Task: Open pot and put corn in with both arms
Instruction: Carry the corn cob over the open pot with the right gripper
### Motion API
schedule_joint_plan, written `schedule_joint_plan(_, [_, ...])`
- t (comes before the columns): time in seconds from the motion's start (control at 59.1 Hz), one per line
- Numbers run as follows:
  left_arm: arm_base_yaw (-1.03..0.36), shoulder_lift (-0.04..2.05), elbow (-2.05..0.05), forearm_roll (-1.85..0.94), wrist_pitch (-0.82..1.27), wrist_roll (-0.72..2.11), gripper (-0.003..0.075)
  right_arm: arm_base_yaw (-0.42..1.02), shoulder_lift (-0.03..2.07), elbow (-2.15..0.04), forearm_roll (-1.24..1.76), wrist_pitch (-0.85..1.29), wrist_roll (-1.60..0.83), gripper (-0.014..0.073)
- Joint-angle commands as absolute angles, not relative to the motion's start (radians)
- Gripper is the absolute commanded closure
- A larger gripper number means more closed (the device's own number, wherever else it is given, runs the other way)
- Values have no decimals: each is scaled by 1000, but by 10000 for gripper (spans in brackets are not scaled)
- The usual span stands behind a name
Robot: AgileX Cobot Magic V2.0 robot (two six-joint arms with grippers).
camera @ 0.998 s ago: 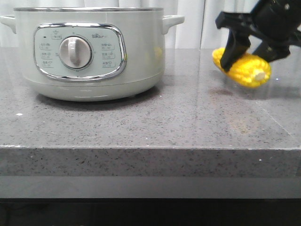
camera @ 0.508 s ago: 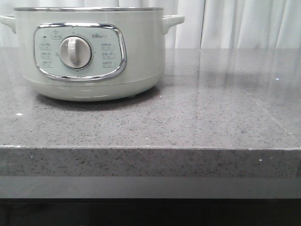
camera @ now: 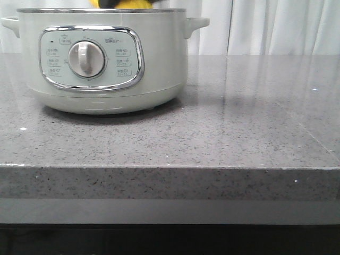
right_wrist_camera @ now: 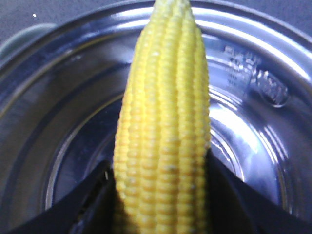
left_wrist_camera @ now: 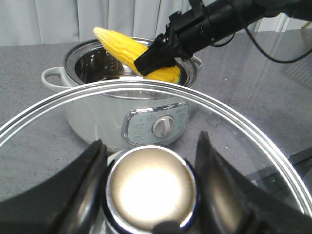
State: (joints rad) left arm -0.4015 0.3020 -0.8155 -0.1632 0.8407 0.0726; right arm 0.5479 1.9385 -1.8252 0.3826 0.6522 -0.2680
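The pale grey-green pot (camera: 154,58) stands open at the table's left, its white dial (camera: 86,59) facing me. My left gripper (left_wrist_camera: 150,144) is shut on the chrome knob (left_wrist_camera: 151,187) of the glass lid (left_wrist_camera: 58,117) and holds the lid off, in front of the pot (left_wrist_camera: 97,114). My right gripper (left_wrist_camera: 158,56) is shut on the yellow corn (left_wrist_camera: 127,48) and holds it tilted over the pot's open mouth. In the front view only the corn's lower edge (camera: 130,4) shows above the rim. In the right wrist view the corn (right_wrist_camera: 165,122) sits between the fingers (right_wrist_camera: 90,202) above the steel bowl (right_wrist_camera: 253,146).
The grey speckled stone table (camera: 239,122) runs to the right of the pot, with its front edge (camera: 170,169) near me. White curtains (camera: 276,26) hang behind. The pot's side handle (camera: 195,24) sticks out to the right.
The right gripper carried the corn from low over the table's right side, up out of the front view, then left over the open pot.
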Motion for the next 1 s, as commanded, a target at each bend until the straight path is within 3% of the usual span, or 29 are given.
schedule_joint_plan(0.0, [-405,311,-850,-189,687,76,607,545,1890,-1869,396,611,-279,249])
schedule_joint_plan(0.186, [-405,311,-850,-189,687,76,607,545,1889,-1869,396,611,-279,85])
schedule_joint_plan(0.355, [-405,311,-850,-189,687,76,607,545,1883,-1869,396,615,-279,-10])
schedule_joint_plan(0.694, [-405,311,-850,-189,685,76,607,538,1833,-1869,393,591,-279,-7])
schedule_joint_plan(0.981, [-405,311,-850,-189,685,76,607,451,1723,-1868,388,616,-279,-7])
